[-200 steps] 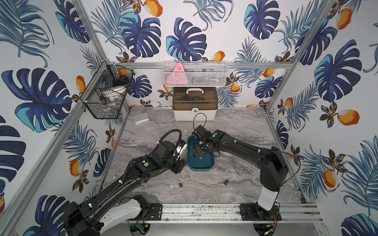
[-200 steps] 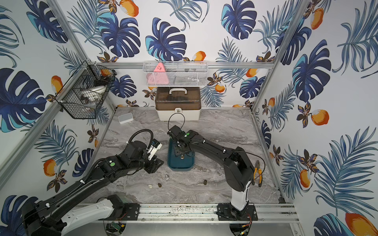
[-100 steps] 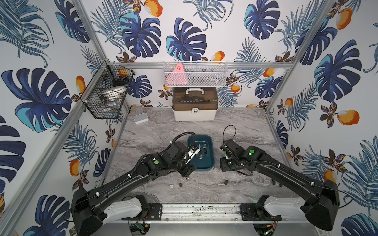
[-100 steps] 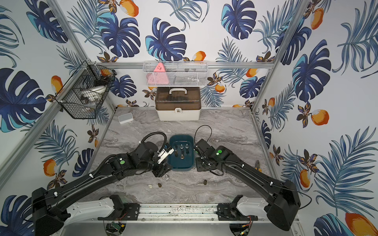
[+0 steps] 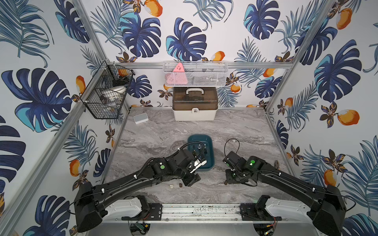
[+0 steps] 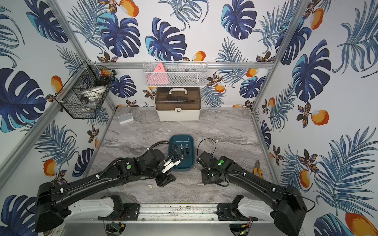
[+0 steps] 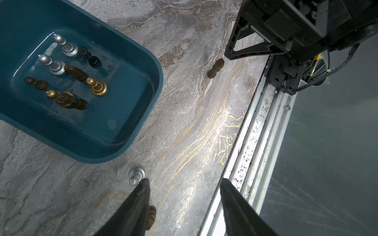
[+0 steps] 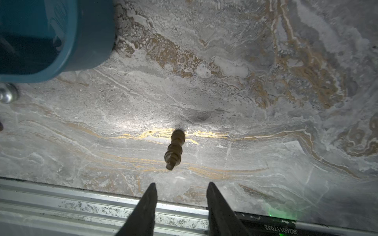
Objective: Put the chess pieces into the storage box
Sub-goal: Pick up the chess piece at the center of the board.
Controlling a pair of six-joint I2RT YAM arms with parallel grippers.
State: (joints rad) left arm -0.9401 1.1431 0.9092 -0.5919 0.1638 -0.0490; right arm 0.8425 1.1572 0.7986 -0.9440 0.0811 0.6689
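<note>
In both top views: grey marble table [image 5: 163, 130], leaf-print walls, white case [image 5: 194, 110] far against the back wall, wire basket [image 5: 106, 98] on the left wall. Storage box [image 5: 199, 140] sits mid-table with chess pieces [image 5: 198, 146] standing inside.

Left wrist: my left gripper [image 7: 184, 181] is open and empty. A silver piece [image 7: 136, 175] is just beside one finger, and a metal rail [image 7: 255, 132] runs along the table's near edge.

Right wrist: my right gripper [image 8: 181, 186] is open and empty. A brown piece [image 8: 174, 150] stands ahead of it on gold-veined marble.
</note>
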